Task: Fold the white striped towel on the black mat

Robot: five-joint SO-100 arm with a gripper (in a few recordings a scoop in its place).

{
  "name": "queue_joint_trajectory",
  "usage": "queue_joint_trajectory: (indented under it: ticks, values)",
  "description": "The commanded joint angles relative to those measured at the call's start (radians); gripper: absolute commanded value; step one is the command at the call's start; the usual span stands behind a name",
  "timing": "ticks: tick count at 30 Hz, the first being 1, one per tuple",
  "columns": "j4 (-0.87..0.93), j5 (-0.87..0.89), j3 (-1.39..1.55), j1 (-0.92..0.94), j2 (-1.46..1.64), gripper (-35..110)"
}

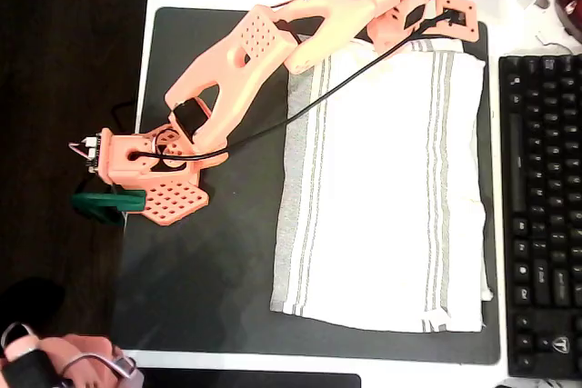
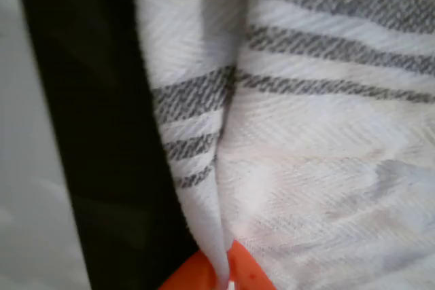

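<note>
The two views agree. In the wrist view a raised ridge of the white striped towel (image 2: 326, 168) runs down between the orange jaws, as if pinched, with the black mat (image 2: 109, 134) just to their left. In the overhead view the jaws sit at the towel's top edge, and the rest of the towel (image 1: 382, 197) lies flat below them, near the keyboard (image 1: 541, 206). So I can tell that the jaws hold cloth. To fold well, confirm that a hem is truly caught. Then lift it low and carry it straight across the stripes, so that the edges meet squarely and the lower layer is not dragged.
</note>
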Motion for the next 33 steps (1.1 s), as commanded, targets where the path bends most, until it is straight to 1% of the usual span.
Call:
queue_joint_trajectory:
  ticks: [1, 13, 20, 24, 33]
  values:
    - [0.023, -0.012, -0.052, -0.028, 0.054, 0]
    - [0.029, 0.002, -0.156, -0.115, 0.069, 0]
    - [0.018, 0.012, -0.173, -0.129, 0.104, 0]
    - [0.060, 0.003, -0.160, -0.107, 0.167, 0]
    - [0.224, -0.026, -0.094, -0.021, 0.368, 0]
